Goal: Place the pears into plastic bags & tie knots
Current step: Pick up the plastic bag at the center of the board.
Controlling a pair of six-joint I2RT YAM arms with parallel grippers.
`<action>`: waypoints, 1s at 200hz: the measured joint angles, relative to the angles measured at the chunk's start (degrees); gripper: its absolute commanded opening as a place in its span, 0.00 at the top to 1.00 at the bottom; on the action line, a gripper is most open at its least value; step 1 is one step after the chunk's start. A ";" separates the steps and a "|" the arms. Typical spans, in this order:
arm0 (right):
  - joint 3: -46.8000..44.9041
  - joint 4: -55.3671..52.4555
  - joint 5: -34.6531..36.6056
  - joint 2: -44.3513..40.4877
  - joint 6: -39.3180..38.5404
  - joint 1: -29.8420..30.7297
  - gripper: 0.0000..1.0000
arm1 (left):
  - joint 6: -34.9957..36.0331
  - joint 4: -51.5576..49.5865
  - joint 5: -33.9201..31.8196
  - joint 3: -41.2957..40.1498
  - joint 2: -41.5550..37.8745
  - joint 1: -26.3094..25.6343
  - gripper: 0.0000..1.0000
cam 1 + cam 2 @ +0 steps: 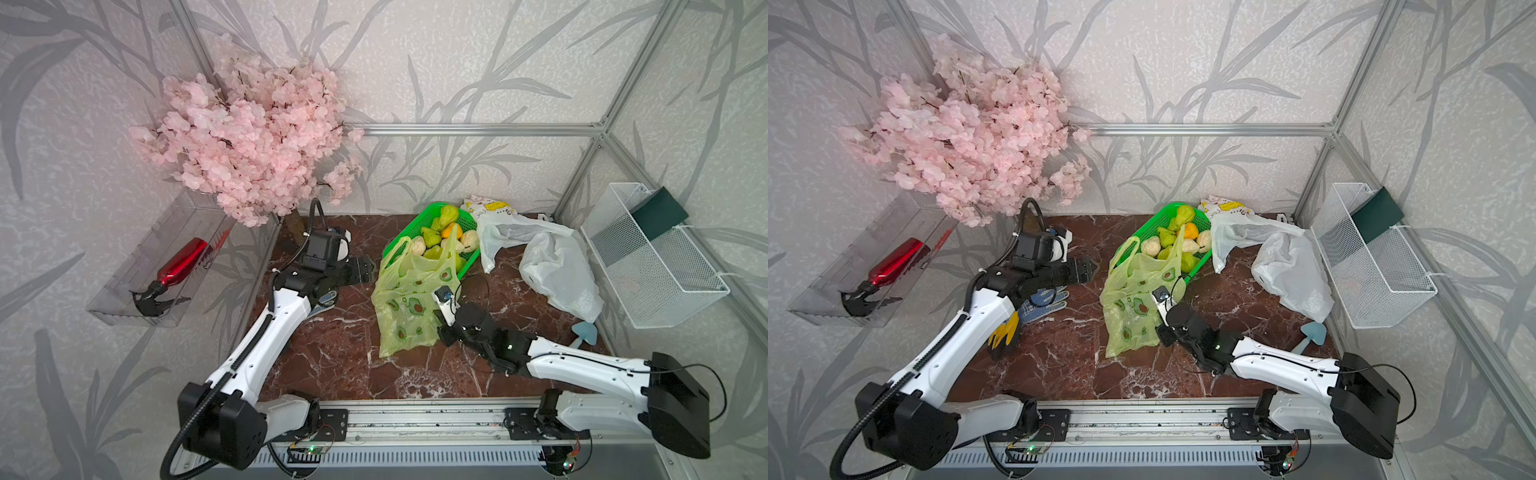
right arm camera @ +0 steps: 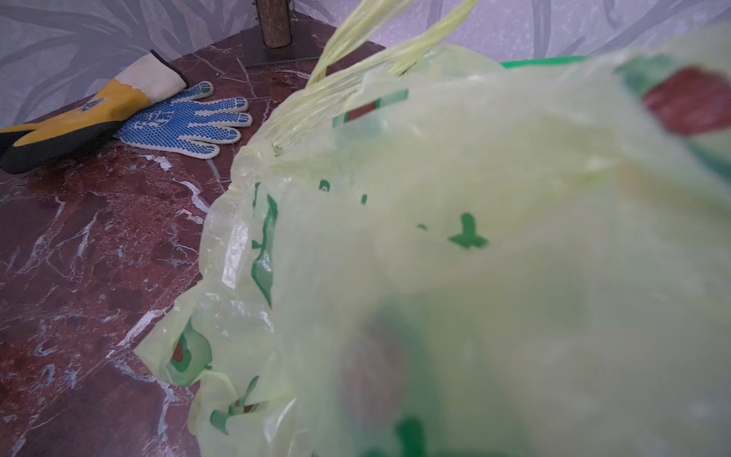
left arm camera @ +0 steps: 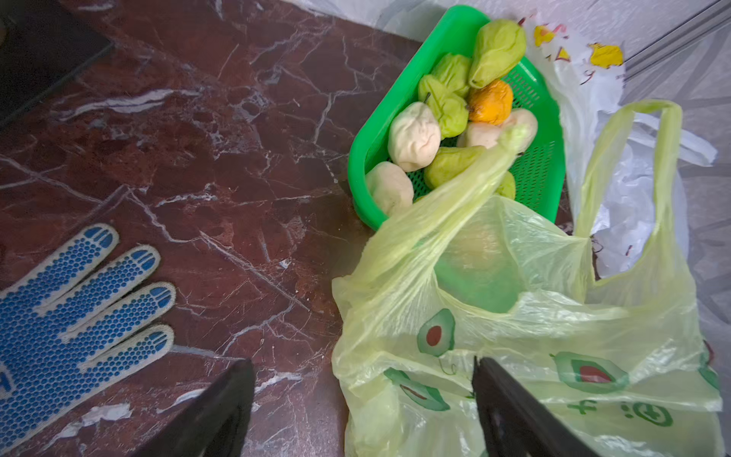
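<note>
Desk [image 1: 332, 357]: red-brown marble top.

White bags [image 1: 557, 270]: crumpled and slack at the far right corner of the desk, running down the right edge. No knots.

Yellow-green bag [image 1: 409, 307]: avocado print, mid-desk, mouth up and untied. Both handle loops rise over the near end of the green basket [image 1: 440, 205]. A pale and green mass shows through the film in the left wrist view; contents cannot be made out.

Green basket: against the far edge, right of centre, touching the white bags.

Left gripper [image 1: 365, 269]: jaws wide, nothing between them, just beside the bag's left handle on the side towards the left edge. In the left wrist view [image 3: 362, 362] one finger overlaps the printed film.

Right gripper [image 1: 441, 332]: at the bag's near right side, closed, against the film. Fingers hidden by plastic; cannot tell whether film is pinched.

Blue-dotted glove [image 3: 71, 316]: flat, near the left edge.

Pears [image 1: 432, 237]: heaped in the basket, green, cream and one orange, beyond both grippers.
</note>
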 measured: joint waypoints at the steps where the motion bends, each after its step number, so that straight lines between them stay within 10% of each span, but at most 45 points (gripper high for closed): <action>1: -0.07 0.07 0.02 0.02 0.04 0.00 1.00 | 0.00 0.13 -0.02 -0.02 0.33 -0.07 0.15; 51: -3.17 2.82 0.72 0.63 2.93 -1.07 1.00 | 1.66 2.38 -2.12 0.94 5.44 -6.73 0.53; 108: -5.01 3.87 0.70 0.68 4.59 -1.88 1.00 | 5.16 3.96 -3.65 6.67 11.10 -12.28 0.22; 200: -5.33 5.53 0.68 0.87 6.25 -1.99 1.00 | 10.54 1.46 -20.24 16.15 25.24 -16.41 0.21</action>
